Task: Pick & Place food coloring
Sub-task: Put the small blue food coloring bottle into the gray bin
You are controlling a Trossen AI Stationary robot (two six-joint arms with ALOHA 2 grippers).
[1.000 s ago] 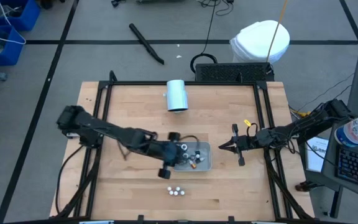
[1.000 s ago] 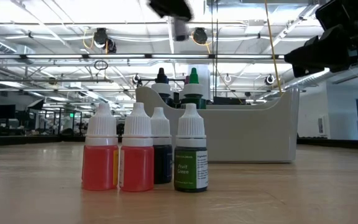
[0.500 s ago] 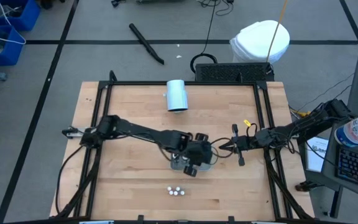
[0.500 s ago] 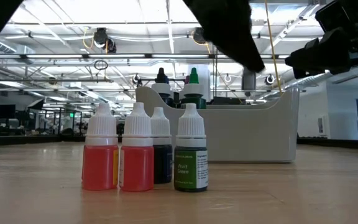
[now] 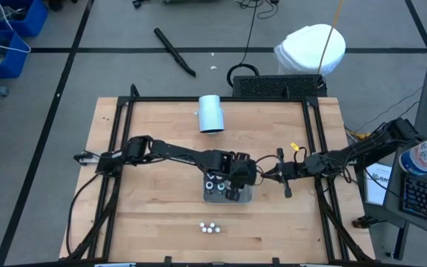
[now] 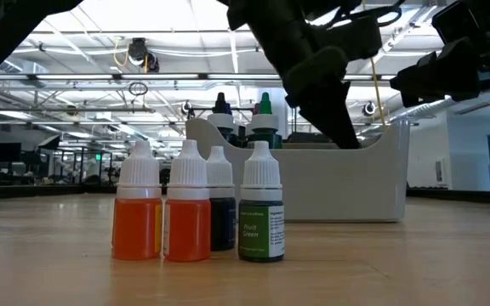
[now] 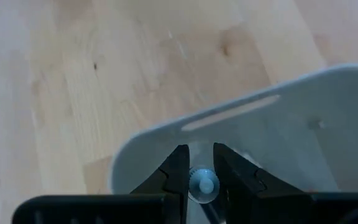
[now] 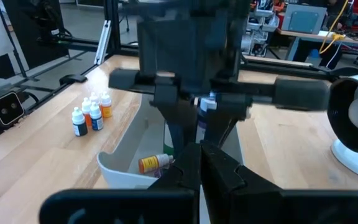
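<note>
While the left gripper (image 7: 199, 171) pinches one small bottle (image 7: 202, 185) by its cap above the grey tray (image 5: 245, 196), five more bottles (image 6: 198, 204) stand grouped on the table (image 5: 154, 215) well in front of it; one label reads "Fruit Green". Right gripper (image 5: 267, 176), fingers pressed together, waits just beside the tray.

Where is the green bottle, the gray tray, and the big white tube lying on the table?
green bottle (image 6: 261, 227), low view, on its label.
gray tray (image 6: 347, 183), low view, on its side wall.
white tube (image 5: 211, 113), high view, on the middle of its body.
</note>
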